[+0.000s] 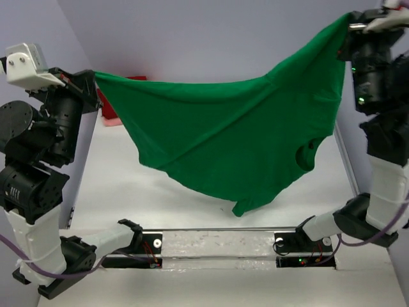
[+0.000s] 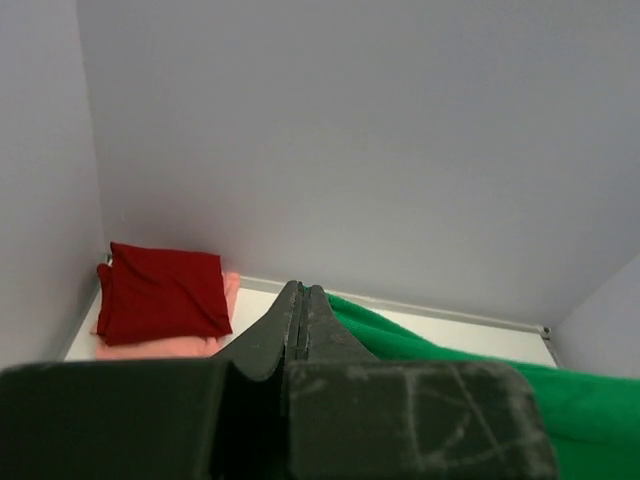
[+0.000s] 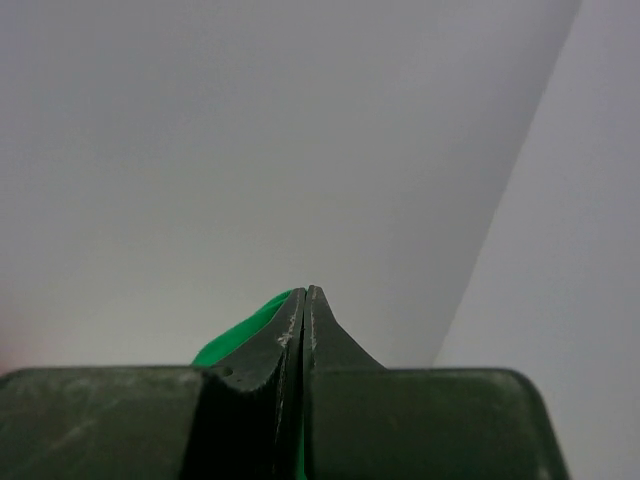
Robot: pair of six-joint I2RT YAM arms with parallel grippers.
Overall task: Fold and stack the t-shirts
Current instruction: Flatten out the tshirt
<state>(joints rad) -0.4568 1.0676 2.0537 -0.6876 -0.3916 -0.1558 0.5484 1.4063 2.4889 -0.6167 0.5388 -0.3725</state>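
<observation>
Surface (image 1: 128, 192), white and boxed in by pale walls, lies under everything. Above it the green t-shirt (image 1: 223, 141) hangs spread in the air between the two arms. It is pulled out wide from a corner at the left to a higher corner at the far right. Its middle sags in long folds, and its lowest tip dangles toward the near edge, about midway between the arm bases. Whether that tip touches the surface cannot be told. A rounded opening in the cloth shows in its right part.

In the far left corner, well apart from the hanging cloth, the dark red t-shirt (image 2: 165, 290) lies folded into a neat block. It sits on top of the salmon pink t-shirt (image 2: 150, 348), which is also folded flat, and the pink edges peek out at the near and right sides of the red one.

The left fingers (image 2: 285, 325) are pressed fully together, pinching the left corner of the green t-shirt, which trails away to their right. The right fingers (image 3: 285, 330) are likewise closed tight on the other corner, a sliver of green showing just behind their tips.
</observation>
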